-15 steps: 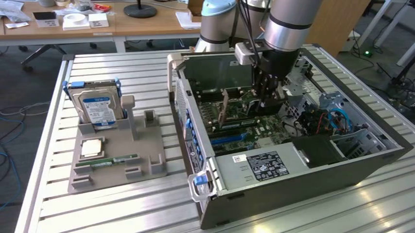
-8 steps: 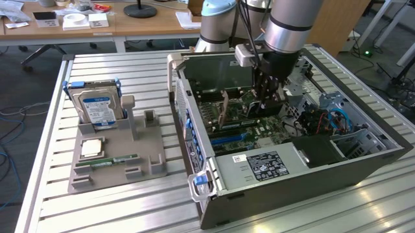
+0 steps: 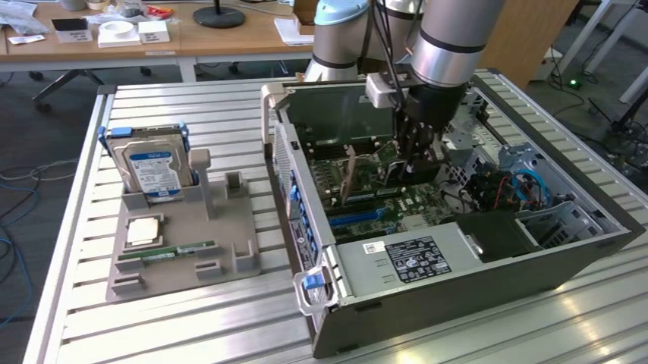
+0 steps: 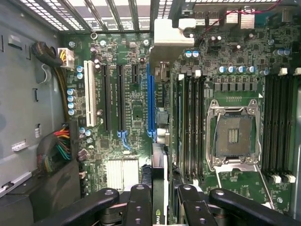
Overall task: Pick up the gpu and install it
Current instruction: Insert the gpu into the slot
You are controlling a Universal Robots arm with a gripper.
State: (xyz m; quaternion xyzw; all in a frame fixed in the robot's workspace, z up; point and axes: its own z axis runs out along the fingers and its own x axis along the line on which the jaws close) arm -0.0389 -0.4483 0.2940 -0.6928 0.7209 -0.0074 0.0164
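Wrist view: gpu (image 4: 160,174) edge-on in gripper (image 4: 162,207), lengthwise along blue slot (image 4: 150,99)

Silvery-grey tubular arm (image 3: 451,34), pale blue joint cap (image 3: 339,11), black screw-studded pincer (image 4: 163,207)

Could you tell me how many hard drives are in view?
1: the hard drive stands upright in the grey fixture, exterior view's left; the case could hide others.

The gpu (image 4: 159,169), edge-on in the hand (image 4: 163,193), runs off the picture's edge.
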